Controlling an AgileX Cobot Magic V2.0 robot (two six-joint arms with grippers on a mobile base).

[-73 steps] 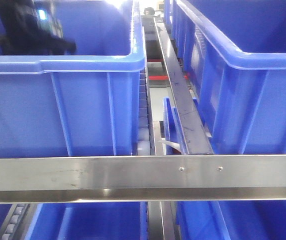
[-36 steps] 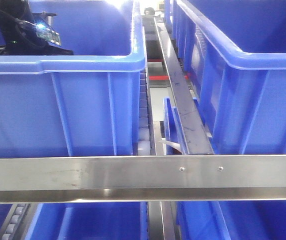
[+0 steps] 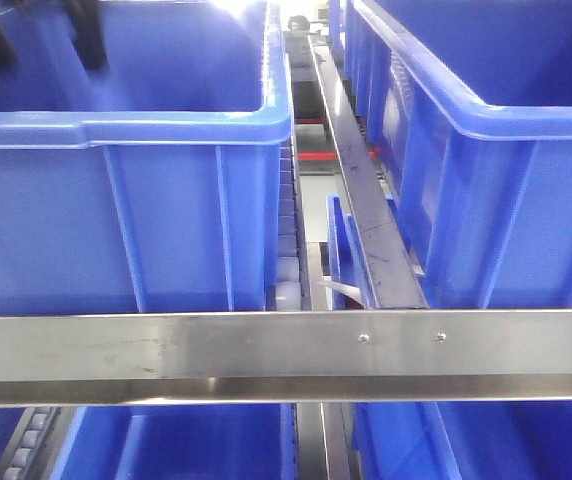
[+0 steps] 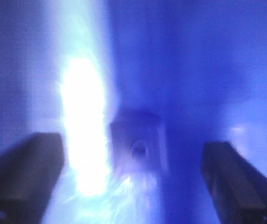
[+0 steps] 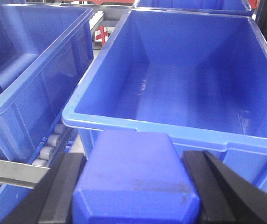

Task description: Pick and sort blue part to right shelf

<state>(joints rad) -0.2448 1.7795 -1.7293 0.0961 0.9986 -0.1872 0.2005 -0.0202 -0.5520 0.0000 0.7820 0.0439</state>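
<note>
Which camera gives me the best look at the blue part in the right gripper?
Right wrist view: the blue part fills the foreground, sharp, clamped in the right gripper in front of a large bin. The front-facing view does not show it. The left wrist view is blurred and misses it.

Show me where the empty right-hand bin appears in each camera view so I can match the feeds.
Front: right bin, upper right, behind the steel rail.
Left wrist: not identifiable; only blurred blue around the open left hand.
Right wrist: right bin fills the centre, beyond the blue part in the right hand.
Shared landmark: steel rail, across the front view, lower left in right wrist.
</note>
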